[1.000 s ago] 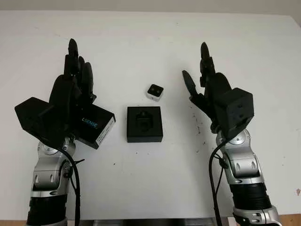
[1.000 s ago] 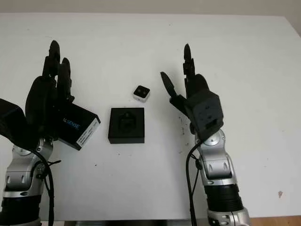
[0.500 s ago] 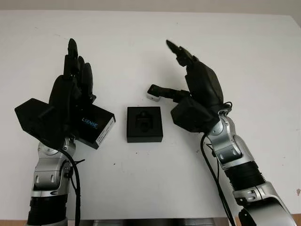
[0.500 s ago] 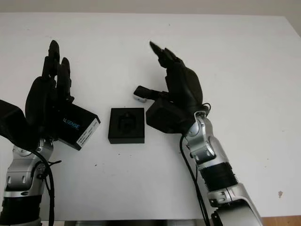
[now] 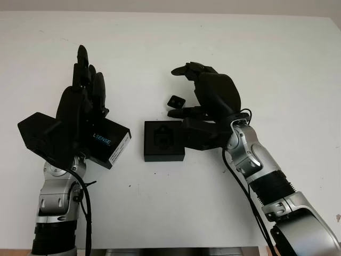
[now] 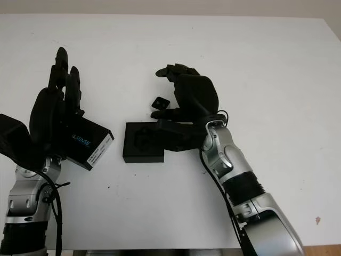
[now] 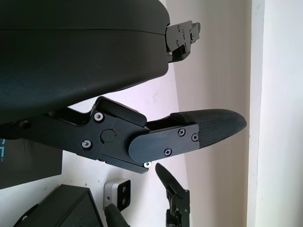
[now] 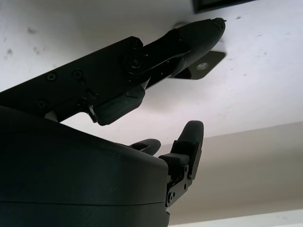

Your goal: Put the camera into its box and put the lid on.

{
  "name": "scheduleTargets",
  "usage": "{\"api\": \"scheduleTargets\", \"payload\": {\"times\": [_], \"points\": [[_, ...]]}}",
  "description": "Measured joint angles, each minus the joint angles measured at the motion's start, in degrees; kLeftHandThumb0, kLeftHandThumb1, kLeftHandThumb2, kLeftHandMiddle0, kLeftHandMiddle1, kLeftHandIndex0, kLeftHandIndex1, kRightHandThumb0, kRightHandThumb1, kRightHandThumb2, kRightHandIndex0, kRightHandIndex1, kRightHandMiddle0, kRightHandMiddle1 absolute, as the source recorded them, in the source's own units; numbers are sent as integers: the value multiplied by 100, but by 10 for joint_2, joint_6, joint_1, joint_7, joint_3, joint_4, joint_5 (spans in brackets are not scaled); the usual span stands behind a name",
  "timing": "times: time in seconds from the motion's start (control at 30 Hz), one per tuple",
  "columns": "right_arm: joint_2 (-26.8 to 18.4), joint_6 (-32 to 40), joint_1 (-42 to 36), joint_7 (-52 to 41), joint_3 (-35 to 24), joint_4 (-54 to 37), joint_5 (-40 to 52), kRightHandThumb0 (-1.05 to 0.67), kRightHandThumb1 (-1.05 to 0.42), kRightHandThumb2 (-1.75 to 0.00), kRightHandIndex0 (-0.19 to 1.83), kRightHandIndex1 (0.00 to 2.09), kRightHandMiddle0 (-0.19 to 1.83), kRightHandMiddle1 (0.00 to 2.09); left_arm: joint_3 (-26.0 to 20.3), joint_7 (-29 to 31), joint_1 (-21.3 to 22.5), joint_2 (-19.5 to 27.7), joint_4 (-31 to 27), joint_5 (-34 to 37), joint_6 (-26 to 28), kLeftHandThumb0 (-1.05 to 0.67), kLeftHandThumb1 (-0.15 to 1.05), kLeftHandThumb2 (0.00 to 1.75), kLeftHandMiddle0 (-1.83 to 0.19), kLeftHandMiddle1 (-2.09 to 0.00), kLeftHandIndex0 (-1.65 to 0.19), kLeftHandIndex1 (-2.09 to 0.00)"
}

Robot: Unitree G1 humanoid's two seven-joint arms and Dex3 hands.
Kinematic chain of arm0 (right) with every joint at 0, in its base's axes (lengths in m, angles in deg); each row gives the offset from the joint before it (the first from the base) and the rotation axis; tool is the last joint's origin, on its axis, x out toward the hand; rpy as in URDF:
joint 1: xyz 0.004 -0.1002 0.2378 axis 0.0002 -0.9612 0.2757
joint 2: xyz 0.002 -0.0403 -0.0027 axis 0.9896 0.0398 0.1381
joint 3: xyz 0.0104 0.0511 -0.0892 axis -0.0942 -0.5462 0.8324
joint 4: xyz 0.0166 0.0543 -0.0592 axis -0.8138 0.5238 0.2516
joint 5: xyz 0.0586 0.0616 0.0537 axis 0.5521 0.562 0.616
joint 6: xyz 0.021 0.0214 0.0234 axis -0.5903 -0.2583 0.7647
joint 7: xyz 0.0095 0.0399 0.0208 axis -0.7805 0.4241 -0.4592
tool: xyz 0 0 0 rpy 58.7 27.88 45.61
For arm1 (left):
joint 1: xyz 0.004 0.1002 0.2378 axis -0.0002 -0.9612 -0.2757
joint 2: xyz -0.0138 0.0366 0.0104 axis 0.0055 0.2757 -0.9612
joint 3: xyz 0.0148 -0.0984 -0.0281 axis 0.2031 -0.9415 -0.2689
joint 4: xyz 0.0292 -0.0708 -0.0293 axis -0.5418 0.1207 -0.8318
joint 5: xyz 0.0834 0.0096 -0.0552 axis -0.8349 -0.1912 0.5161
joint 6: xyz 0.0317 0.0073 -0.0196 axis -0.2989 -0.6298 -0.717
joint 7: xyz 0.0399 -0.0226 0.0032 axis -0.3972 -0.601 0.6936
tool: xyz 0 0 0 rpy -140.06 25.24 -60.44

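Note:
The small camera sits upright on the white table just beyond the open black box base. My right hand arches over the camera, with its fingers above it and apart from it. The thumb touches the camera at its near side, so the hand holds nothing. The black lid, with a white label, lies left of the base. My left hand is open above the lid. The left wrist view also catches the camera and the base.
The white table stretches wide on all sides of the three objects. Its far edge meets a pale wall at the back. A few small dark specks mark the surface to the right of the base.
My right hand swung left from the right side, came down over the camera and curled its fingers above it. The camera has stayed upright. The left hand and lid stayed put.

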Motion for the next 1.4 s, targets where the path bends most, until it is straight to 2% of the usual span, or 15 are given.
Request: {"api": "scheduleTargets", "payload": {"times": [0.43,0.6,0.97,1.07,1.2,1.4], "points": [[-33,33,4,-52,31,-44,-73,-90,-96,-5,40,19,38,101,0,8,0,-7,6,10,-1,-84,105,57,19,0,19,0],[-35,35,4,-54,36,-44,-81,-90,-95,-5,41,16,34,105,0,10,1,-7,9,10,-5,-85,105,56,19,0,19,0],[-31,40,-5,-65,48,-44,-72,-87,-95,-5,40,10,31,99,0,9,1,-7,9,11,-5,-85,105,55,19,0,19,0],[-18,46,-9,-83,42,-44,-43,-87,-95,-5,36,7,22,91,0,11,1,-7,9,11,-6,-85,105,53,19,0,19,0],[-8,58,-15,-114,31,-52,-11,-88,-96,-5,34,6,22,69,0,12,1,-7,10,11,-9,-85,105,52,19,0,19,0],[-8,64,-18,-111,29,-60,-3,-88,-96,-5,35,7,27,66,0,12,1,-7,12,11,-9,-86,105,51,19,0,19,0]]}}
